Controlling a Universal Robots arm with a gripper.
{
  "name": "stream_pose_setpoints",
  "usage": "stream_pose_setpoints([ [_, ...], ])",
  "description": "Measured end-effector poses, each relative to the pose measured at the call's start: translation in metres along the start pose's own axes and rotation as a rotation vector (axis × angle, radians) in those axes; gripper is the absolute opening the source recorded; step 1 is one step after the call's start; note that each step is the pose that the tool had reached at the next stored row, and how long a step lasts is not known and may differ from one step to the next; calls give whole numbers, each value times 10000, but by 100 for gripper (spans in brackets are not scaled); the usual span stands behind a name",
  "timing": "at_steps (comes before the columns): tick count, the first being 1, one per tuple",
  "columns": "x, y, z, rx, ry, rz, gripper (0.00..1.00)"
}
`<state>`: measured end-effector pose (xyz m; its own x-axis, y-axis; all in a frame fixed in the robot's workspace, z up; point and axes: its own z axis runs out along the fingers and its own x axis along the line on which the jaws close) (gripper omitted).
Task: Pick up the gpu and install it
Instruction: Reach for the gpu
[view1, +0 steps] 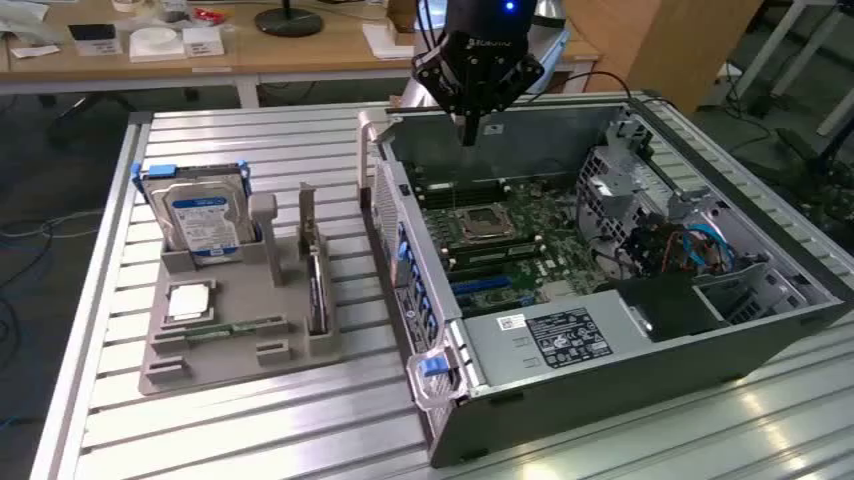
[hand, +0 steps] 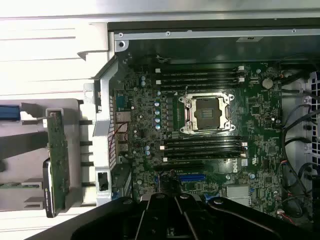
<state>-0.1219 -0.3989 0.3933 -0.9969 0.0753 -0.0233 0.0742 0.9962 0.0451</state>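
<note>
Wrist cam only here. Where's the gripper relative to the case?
Observer: The gripper hangs above the motherboard in the open case.
Operator: What else sits in the holder with the gpu?
Observer: A blue-labelled hard drive stands upright, to the exterior view's left of the gpu. A memory stick lies flat nearer the camera.
Operator: Case's near end?
Observer: A grey power supply with a black label.

Glare on table (hand: 50, 55); computer case (view1: 534, 130) interior dim.
</note>
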Motion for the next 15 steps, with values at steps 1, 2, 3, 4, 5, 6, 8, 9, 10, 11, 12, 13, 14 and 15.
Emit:
stream_pose_setpoints([
  [1, 0, 0, 0, 0, 1, 0, 11],
  [2, 0, 0, 0, 0, 0, 0, 11],
  [3, 0, 0, 0, 0, 0, 0, 11],
  [4, 0, 0, 0, 0, 0, 0, 11],
  [5, 0, 0, 0, 0, 0, 0, 11],
  [6, 0, 0, 0, 0, 0, 0, 11],
  [8, 0, 0, 0, 0, 0, -1, 11],
  [9, 1, 0, 0, 0, 0, -1, 11],
  [10, 2, 0, 0, 0, 0, 1, 11],
  [11, 5, 0, 0, -1, -1, 2, 11],
  [12, 9, 0, 0, -1, -1, 3, 11],
  [13, 13, -1, 0, 0, 0, 2, 11],
  [14, 19, -2, 0, -1, -1, 1, 11],
  [15, 29, -2, -1, 0, 0, 0, 11],
])
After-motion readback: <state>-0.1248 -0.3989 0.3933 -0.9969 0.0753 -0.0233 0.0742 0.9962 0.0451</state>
